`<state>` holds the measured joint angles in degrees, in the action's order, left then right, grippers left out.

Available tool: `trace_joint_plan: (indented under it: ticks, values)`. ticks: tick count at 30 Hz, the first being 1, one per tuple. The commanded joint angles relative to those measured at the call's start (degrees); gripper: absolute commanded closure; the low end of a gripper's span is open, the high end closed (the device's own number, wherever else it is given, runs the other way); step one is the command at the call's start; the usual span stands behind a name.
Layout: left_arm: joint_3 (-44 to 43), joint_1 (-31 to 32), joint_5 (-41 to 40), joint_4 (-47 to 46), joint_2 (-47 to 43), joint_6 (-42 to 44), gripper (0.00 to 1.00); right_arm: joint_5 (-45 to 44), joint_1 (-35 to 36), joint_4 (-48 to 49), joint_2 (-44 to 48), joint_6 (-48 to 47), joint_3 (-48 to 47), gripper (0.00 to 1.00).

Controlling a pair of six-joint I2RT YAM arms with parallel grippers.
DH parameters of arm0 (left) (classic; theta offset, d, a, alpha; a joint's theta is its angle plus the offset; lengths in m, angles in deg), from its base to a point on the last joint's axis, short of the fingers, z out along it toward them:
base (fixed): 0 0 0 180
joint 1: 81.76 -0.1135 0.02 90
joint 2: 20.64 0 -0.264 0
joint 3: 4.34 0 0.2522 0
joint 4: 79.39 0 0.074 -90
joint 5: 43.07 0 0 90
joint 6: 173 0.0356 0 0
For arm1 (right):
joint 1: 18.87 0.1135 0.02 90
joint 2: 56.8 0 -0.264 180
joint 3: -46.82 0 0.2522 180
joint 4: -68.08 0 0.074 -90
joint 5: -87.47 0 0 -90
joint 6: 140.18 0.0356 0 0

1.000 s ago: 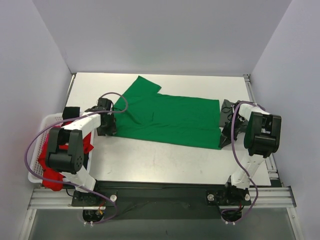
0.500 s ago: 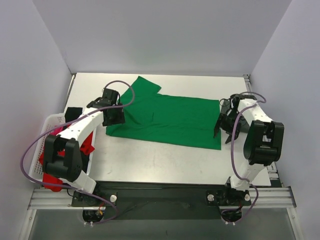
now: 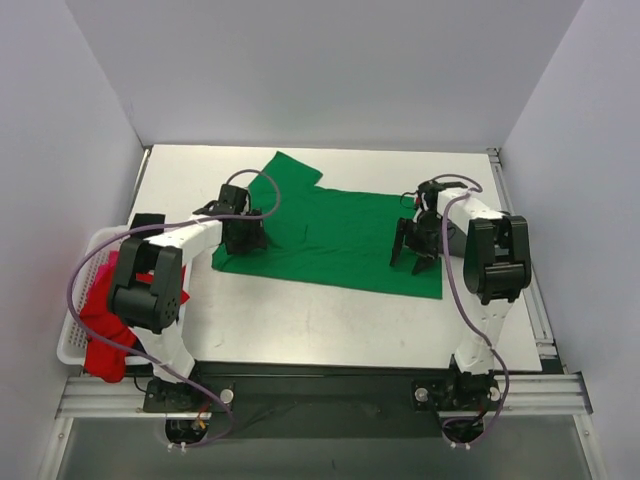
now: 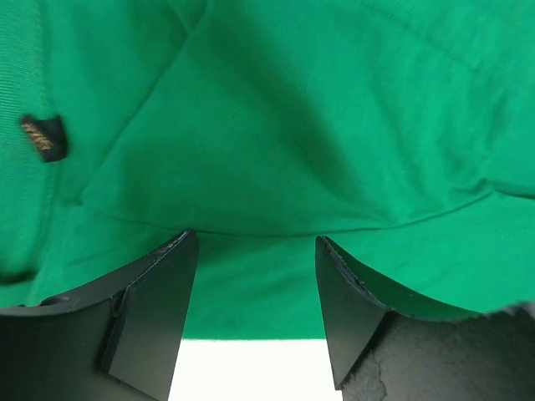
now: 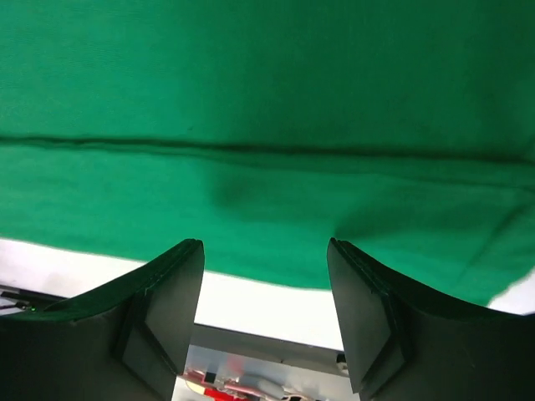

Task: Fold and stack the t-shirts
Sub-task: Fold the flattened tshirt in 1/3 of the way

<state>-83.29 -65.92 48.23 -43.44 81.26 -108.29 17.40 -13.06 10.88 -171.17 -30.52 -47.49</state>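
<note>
A green t-shirt [image 3: 340, 235] lies partly folded across the middle of the counter [image 3: 330, 320], with one sleeve pointing to the far left. The left claw [image 3: 243, 232] is over the shirt's left part, its fingers [image 4: 159, 292] spread wide with only creased cloth between them and a small dark label [image 4: 42, 138] nearby. The right claw [image 3: 415, 250] is over the shirt's right part by the near hem, also spread wide and gripping nothing. Whether either claw touches the cloth is unclear. At the near left, a white basket [image 3: 66, 335] holds a red garment [image 3: 100, 320].
</note>
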Motion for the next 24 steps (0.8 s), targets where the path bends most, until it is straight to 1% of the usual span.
trace_joint_plan:
  ticks: [1,6,12,19,20,24]
  values:
    - [2.77,0.25,2.22,-6.63,0.75,-0.8,0.31,1.17,0.79,-0.6,-0.16,0.38,2.94,0.39]
    - [7.52,0.25,1.08,-5.76,-0.22,-0.72,0.31,0.56,1.4,0.11,0.37,0.82,7.77,0.39]
    - [13.06,0.25,-2.53,-0.84,-5.56,-1.86,0.31,-0.06,1.58,-0.85,3.27,3.28,14.8,0.39]
    - [20.0,1.12,-1.3,2.67,-14.09,-3.09,0.3,-0.23,2.2,-1.12,10.65,5.65,24.82,0.39]
    - [20.8,1.21,0.18,3.11,-14.98,-3.44,0.3,-0.41,2.28,-1.21,11.96,5.74,26.48,0.39]
    - [24.14,2.27,2.39,6.1,-19.45,-4.49,0.3,-1.46,2.2,-1.74,14.34,6.44,28.96,0.38]
